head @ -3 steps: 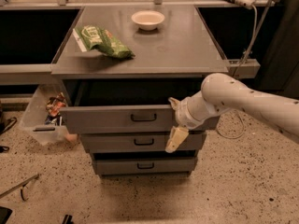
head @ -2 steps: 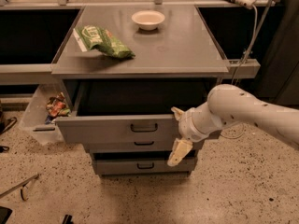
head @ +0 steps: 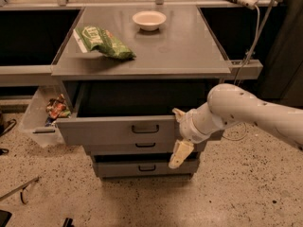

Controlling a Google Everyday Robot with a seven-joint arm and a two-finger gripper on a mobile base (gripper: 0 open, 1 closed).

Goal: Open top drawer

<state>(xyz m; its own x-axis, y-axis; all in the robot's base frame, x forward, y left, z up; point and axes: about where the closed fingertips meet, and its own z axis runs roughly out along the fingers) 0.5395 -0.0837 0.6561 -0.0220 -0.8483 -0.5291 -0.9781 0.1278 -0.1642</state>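
The top drawer (head: 113, 130) is the wide grey one just under the cabinet top, with a small black bar handle (head: 145, 128). It stands pulled out, and its inside (head: 137, 98) is dark. Two shorter grey drawers (head: 142, 167) sit below it, the bottom one slightly open. My gripper (head: 179, 134) is at the right end of the top drawer's front, away from the handle. Its fingers are spread: one cream finger (head: 178, 112) is at the front's upper edge and the other hangs down in front of the lower drawers. It holds nothing.
A green chip bag (head: 103, 41) and a white bowl (head: 149, 20) lie on the grey cabinet top (head: 189, 46). A clear bin with snack packets (head: 47, 115) stands on the floor at the left. Cables (head: 251, 27) hang at the right. Speckled floor lies in front.
The top drawer has slid further out toward the camera. My gripper has moved with it, toward the camera.
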